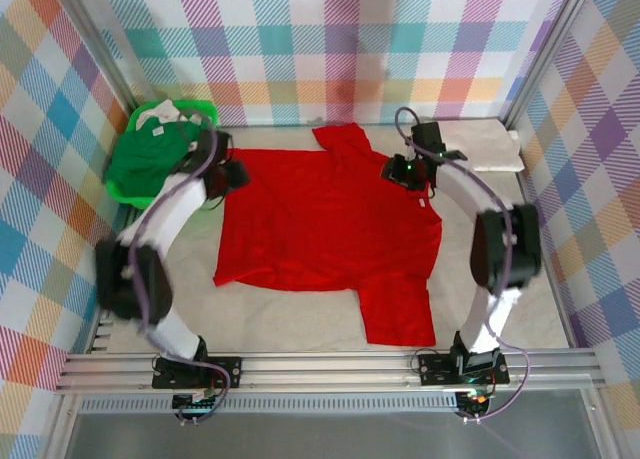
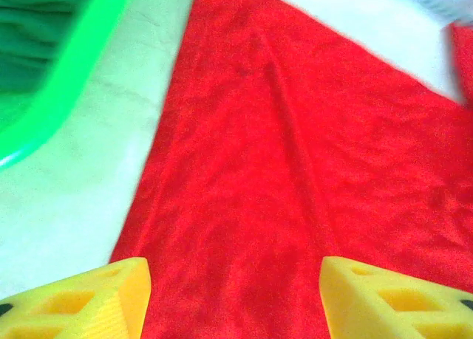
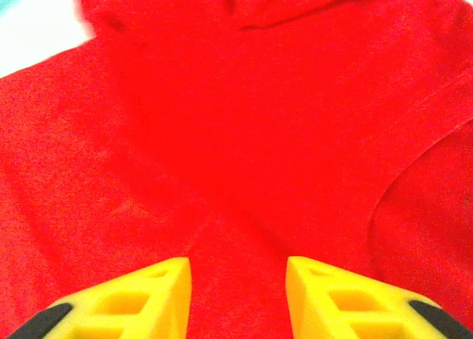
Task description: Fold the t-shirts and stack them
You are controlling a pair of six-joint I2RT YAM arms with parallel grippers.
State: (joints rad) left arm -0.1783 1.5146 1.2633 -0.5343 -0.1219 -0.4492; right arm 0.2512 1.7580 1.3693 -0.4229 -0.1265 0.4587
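Note:
The red t-shirt (image 1: pixel 320 219) lies spread flat on the table, one sleeve toward the back and one toward the front right. My left gripper (image 1: pixel 232 174) hovers over its left edge; its yellow fingers stand wide apart and open above the red cloth (image 2: pixel 295 169), holding nothing (image 2: pixel 235 298). My right gripper (image 1: pixel 405 171) is over the shirt's back right part near the collar, jaws apart and open with red cloth (image 3: pixel 244 132) lying under the gap (image 3: pixel 238 298). A dark green t-shirt (image 1: pixel 150 154) sits in the basket. A folded cream-white t-shirt (image 1: pixel 485 144) lies at the back right.
The bright green plastic basket (image 1: pixel 125 191) stands at the back left, its rim (image 2: pixel 66 80) close to the left gripper. Checked walls enclose the table on three sides. Bare pale table shows in front of the red shirt.

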